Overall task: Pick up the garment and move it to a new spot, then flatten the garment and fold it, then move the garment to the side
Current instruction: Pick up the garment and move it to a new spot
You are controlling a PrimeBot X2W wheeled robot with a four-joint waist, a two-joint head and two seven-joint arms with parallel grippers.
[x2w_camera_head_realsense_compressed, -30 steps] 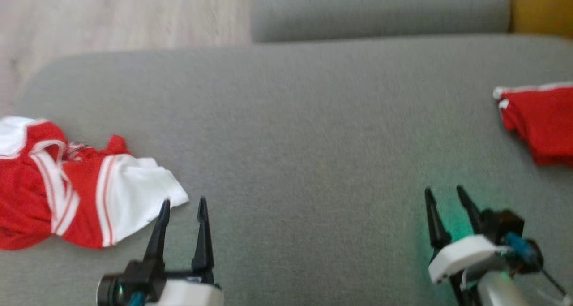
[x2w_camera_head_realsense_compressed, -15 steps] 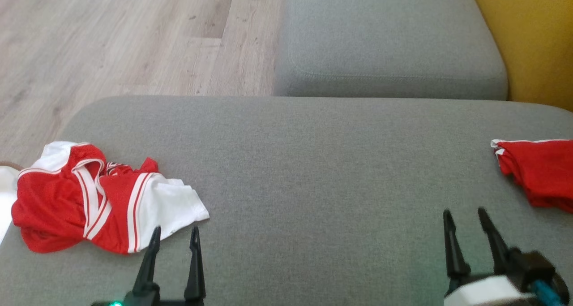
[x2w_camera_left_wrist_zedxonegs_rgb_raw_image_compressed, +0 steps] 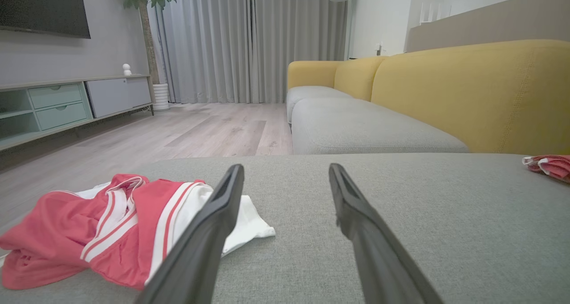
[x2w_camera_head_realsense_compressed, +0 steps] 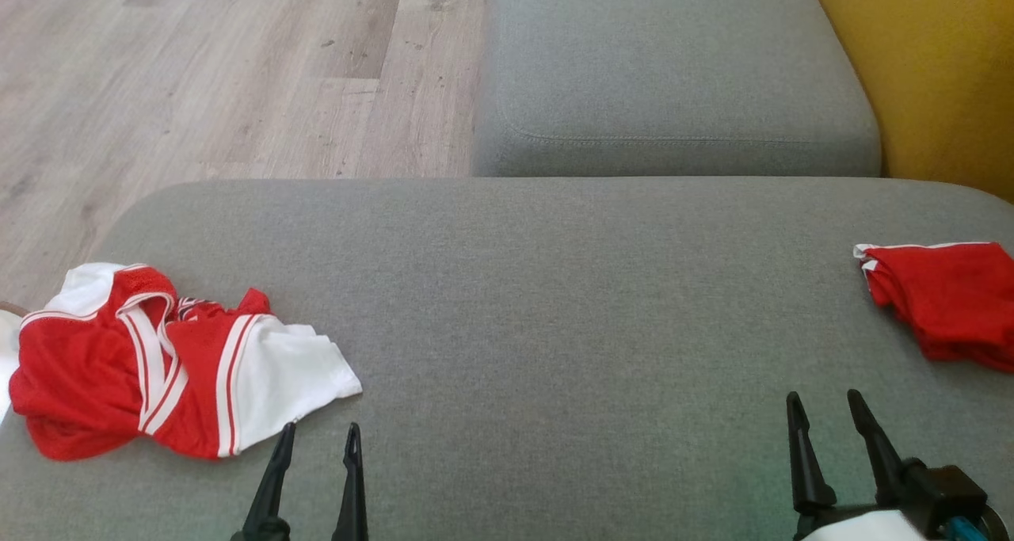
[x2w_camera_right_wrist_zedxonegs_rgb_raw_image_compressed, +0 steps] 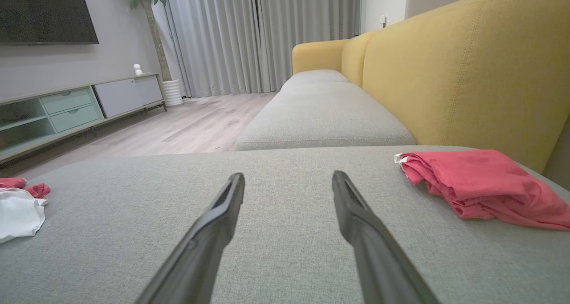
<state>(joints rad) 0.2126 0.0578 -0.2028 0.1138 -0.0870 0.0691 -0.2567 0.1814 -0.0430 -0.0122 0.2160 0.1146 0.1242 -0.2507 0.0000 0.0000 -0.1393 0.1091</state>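
Observation:
A crumpled red and white garment (x2w_camera_head_realsense_compressed: pixel 158 363) lies at the left edge of the grey cushion (x2w_camera_head_realsense_compressed: pixel 554 303); the left wrist view shows this garment (x2w_camera_left_wrist_zedxonegs_rgb_raw_image_compressed: pixel 111 228) low on the left. My left gripper (x2w_camera_head_realsense_compressed: pixel 318 434) stands open just right of its white sleeve, with nothing between the fingers. Open and empty too, my right gripper (x2w_camera_head_realsense_compressed: pixel 824 410) sits at the lower right. A folded red garment (x2w_camera_head_realsense_compressed: pixel 943 303) rests at the cushion's right edge, and the right wrist view has that folded piece (x2w_camera_right_wrist_zedxonegs_rgb_raw_image_compressed: pixel 481 186) to the right of the fingers.
Beyond the cushion lies a second grey seat (x2w_camera_head_realsense_compressed: pixel 673 74) with a yellow backrest (x2w_camera_head_realsense_compressed: pixel 935 74) on the right. Wooden floor (x2w_camera_head_realsense_compressed: pixel 198 74) drops away at the far left. A TV cabinet (x2w_camera_left_wrist_zedxonegs_rgb_raw_image_compressed: pixel 58 108) stands across the room.
The head camera has tilted, so the whole picture has shifted down and both grippers now sit lower in it. The garments have not moved on the cushion.

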